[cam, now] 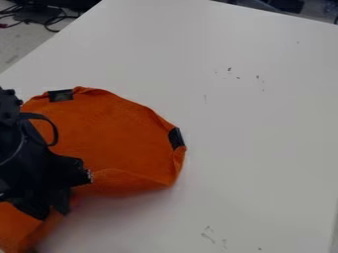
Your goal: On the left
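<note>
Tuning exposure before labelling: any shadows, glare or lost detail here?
Camera view: table lit softly and fairly evenly, no blown-out glare; soft-edged shadow just below the lower edge of the orange cloth; folds along that edge still readable; arm very dark, much of its surface detail merging into black.
</note>
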